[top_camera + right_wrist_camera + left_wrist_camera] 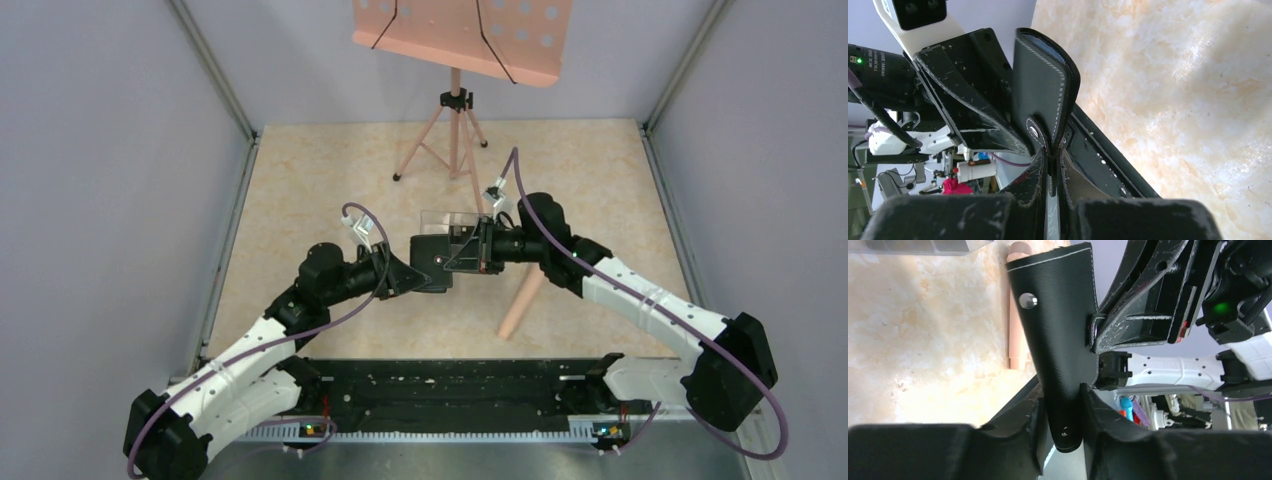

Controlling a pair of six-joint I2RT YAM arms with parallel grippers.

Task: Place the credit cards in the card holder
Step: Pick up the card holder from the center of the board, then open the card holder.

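The card holder [432, 262], a black bifold wallet with a silver snap, hangs above the table's middle, between both grippers. My left gripper [405, 272] is closing on its lower end in the left wrist view [1064, 405], where the card holder [1058, 330] stands upright. My right gripper [478, 255] is shut on the thin tab edge by the snap in the right wrist view [1053, 155]; the card holder [1040, 85] rises above it. No credit card shows clearly. Dark shapes lie in the clear box [918, 246], too cut off to identify.
A clear plastic box [447, 222] sits on the table just behind the grippers. A salmon music stand [455, 40] on a tripod stands at the back, and a salmon rod lies under the right arm. A black rail [450, 385] runs along the near edge.
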